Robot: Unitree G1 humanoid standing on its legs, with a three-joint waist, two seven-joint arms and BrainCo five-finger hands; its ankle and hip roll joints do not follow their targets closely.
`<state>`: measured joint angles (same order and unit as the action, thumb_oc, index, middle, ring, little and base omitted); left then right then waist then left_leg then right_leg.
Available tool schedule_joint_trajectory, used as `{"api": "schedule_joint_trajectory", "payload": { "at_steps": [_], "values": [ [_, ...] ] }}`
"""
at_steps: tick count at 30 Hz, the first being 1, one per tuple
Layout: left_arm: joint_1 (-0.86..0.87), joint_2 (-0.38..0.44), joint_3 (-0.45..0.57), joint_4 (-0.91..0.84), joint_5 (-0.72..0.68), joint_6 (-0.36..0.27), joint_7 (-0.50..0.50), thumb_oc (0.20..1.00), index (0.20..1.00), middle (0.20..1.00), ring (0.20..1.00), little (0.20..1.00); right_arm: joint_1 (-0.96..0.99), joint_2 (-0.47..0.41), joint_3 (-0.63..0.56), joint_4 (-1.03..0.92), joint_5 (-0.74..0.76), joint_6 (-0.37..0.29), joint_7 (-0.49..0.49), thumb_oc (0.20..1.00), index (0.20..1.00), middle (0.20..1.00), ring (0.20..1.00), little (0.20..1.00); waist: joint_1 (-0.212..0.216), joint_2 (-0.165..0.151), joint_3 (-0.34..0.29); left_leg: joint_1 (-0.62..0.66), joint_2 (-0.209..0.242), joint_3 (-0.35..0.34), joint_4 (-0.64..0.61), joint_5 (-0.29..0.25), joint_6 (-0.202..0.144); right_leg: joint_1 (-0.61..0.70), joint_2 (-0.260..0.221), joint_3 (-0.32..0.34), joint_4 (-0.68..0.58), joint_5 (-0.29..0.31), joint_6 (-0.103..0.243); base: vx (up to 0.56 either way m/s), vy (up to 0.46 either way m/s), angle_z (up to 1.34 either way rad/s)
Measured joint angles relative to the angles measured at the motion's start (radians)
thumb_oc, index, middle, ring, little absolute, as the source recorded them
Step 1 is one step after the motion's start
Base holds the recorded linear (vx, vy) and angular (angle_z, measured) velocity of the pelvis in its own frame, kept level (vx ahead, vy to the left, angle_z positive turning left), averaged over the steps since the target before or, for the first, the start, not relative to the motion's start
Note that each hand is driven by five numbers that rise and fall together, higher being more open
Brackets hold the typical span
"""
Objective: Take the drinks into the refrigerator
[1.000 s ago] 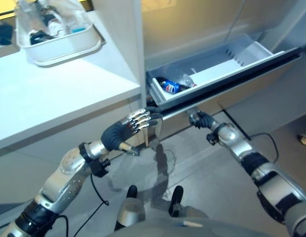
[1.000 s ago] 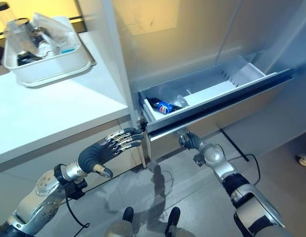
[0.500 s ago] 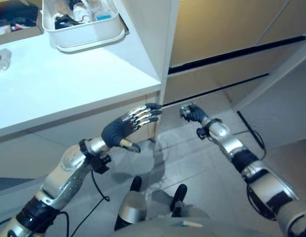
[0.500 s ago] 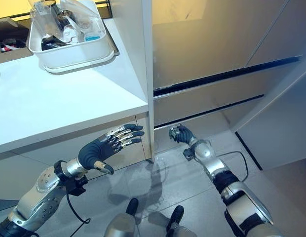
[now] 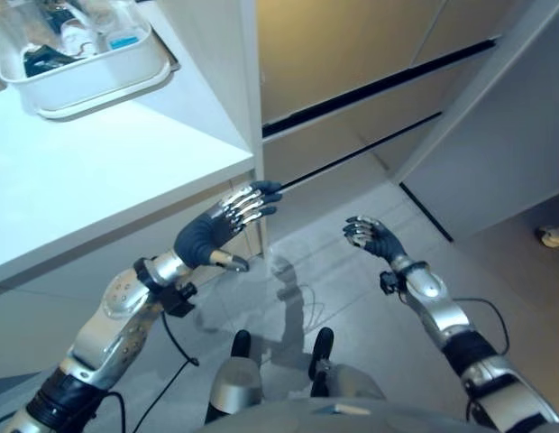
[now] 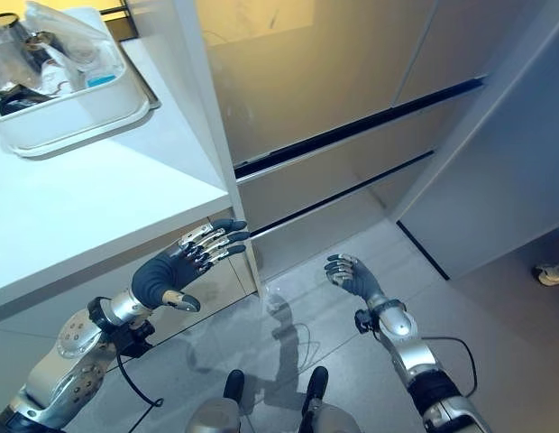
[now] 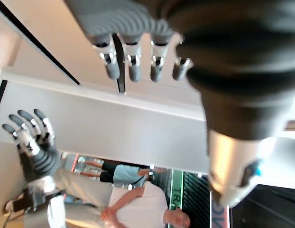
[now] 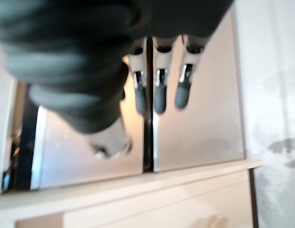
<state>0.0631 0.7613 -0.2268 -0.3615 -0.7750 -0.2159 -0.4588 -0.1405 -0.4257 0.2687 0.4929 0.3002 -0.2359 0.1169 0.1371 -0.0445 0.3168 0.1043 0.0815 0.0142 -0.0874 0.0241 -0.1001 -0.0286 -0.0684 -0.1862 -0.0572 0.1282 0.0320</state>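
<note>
Two robot hands, the left hand [image 5: 216, 230] and right hand [image 5: 374, 238], one white tub [image 5: 99, 77] of bottles, one white counter [image 5: 90, 180] and two closed refrigerator drawers [image 6: 325, 171] fill the scene.

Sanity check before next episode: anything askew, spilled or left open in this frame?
Nothing stands out. The refrigerator drawer sits flush and shut, the white tray rests flat on the counter, and no spill shows on the floor. Left hand and right hand hang open, holding nothing.
</note>
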Motion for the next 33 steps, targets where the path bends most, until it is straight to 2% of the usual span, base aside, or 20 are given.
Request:
{"api": "schedule_joint_trajectory", "payload": {
  "at_steps": [9, 15, 16, 17, 19, 24, 27, 31, 33],
  "values": [
    [0.03, -0.011, 0.015, 0.008, 0.016, -0.012, -0.003, 1.0, 1.0, 1.0, 1.0, 1.0, 0.111, -0.021, -0.021, -0.037, -0.005, -0.007, 0.018, 1.0, 1.0, 1.0, 1.0, 1.0, -0.031, -0.001, -0.001, 0.027, 0.002, 0.039, 0.0, -0.009, 0.0, 0.005, 0.008, 0.038, 0.0, 0.004, -0.002, 0.0, 0.009, -0.14],
    [0.061, -0.03, 0.014, 0.167, 0.064, -0.029, -0.008, 1.0, 1.0, 1.0, 1.0, 1.0, 0.183, -0.022, -0.021, -0.041, -0.023, -0.022, 0.047, 1.0, 1.0, 1.0, 1.0, 1.0, -0.044, -0.003, -0.024, 0.042, 0.003, 0.067, 0.0, -0.014, 0.0, 0.006, 0.014, 0.065, -0.002, 0.006, 0.0, 0.0, 0.009, -0.13],
    [0.071, -0.039, 0.013, 0.213, 0.091, -0.046, -0.008, 1.0, 1.0, 1.0, 1.0, 1.0, 0.192, -0.022, -0.021, -0.038, -0.024, -0.022, 0.049, 1.0, 1.0, 1.0, 1.0, 1.0, -0.046, -0.003, -0.031, 0.042, 0.003, 0.068, -0.001, -0.015, 0.0, 0.005, 0.014, 0.066, -0.002, 0.006, 0.0, -0.01, 0.014, -0.09],
    [0.069, -0.077, 0.013, 0.344, 0.139, -0.064, 0.007, 1.0, 1.0, 1.0, 1.0, 1.0, 0.213, -0.022, -0.02, -0.03, -0.025, -0.023, 0.052, 1.0, 1.0, 1.0, 1.0, 1.0, -0.053, -0.002, -0.051, 0.043, 0.002, 0.071, -0.001, -0.017, 0.001, 0.006, 0.013, 0.068, -0.004, 0.006, 0.001, -0.01, 0.012, -0.04],
    [0.082, -0.106, 0.013, 0.488, 0.208, -0.071, 0.032, 1.0, 1.0, 1.0, 1.0, 1.0, 0.218, -0.019, -0.02, -0.003, -0.026, -0.024, 0.058, 1.0, 1.0, 1.0, 1.0, 1.0, -0.07, -0.008, -0.068, 0.043, 0.002, 0.072, -0.001, -0.017, 0.001, 0.005, 0.013, 0.07, -0.006, 0.008, 0.002, -0.01, 0.014, -0.04],
    [0.092, -0.229, 0.015, 0.894, 0.423, -0.094, 0.129, 1.0, 1.0, 1.0, 1.0, 1.0, 0.237, -0.01, -0.019, 0.146, -0.046, -0.026, 0.055, 1.0, 1.0, 1.0, 1.0, 1.0, -0.072, -0.017, -0.112, 0.044, -0.001, 0.095, -0.001, -0.021, 0.003, 0.002, 0.013, 0.091, -0.022, 0.019, 0.006, -0.02, 0.009, -0.12],
    [0.094, -0.281, 0.017, 1.07, 0.527, -0.092, 0.191, 1.0, 1.0, 1.0, 1.0, 1.0, 0.236, 0.016, -0.017, 0.237, -0.07, -0.025, 0.049, 1.0, 1.0, 1.0, 1.0, 1.0, -0.071, -0.026, -0.122, 0.043, -0.003, 0.1, -0.001, -0.021, 0.004, 0.004, 0.013, 0.095, -0.033, 0.027, 0.006, -0.01, 0.006, -0.07],
    [0.064, -0.389, 0.085, 1.369, 0.677, -0.082, 0.299, 1.0, 1.0, 1.0, 1.0, 1.0, 0.225, 0.079, -0.012, 0.4, -0.097, -0.021, 0.032, 1.0, 1.0, 1.0, 1.0, 1.0, -0.07, -0.025, -0.137, 0.05, 0.001, 0.109, -0.004, -0.024, 0.009, 0.007, 0.012, 0.099, -0.033, 0.028, 0.006, 0.0, 0.005, -0.02],
    [0.052, -0.42, 0.104, 1.474, 0.731, -0.054, 0.349, 1.0, 1.0, 1.0, 1.0, 1.0, 0.225, 0.104, 0.004, 0.468, -0.114, -0.011, 0.017, 1.0, 1.0, 1.0, 1.0, 1.0, -0.07, -0.024, -0.148, 0.052, 0.0, 0.111, -0.005, -0.025, 0.01, 0.009, 0.012, 0.1, -0.033, 0.028, 0.006, 0.0, 0.0, 0.0]
  ]
}}
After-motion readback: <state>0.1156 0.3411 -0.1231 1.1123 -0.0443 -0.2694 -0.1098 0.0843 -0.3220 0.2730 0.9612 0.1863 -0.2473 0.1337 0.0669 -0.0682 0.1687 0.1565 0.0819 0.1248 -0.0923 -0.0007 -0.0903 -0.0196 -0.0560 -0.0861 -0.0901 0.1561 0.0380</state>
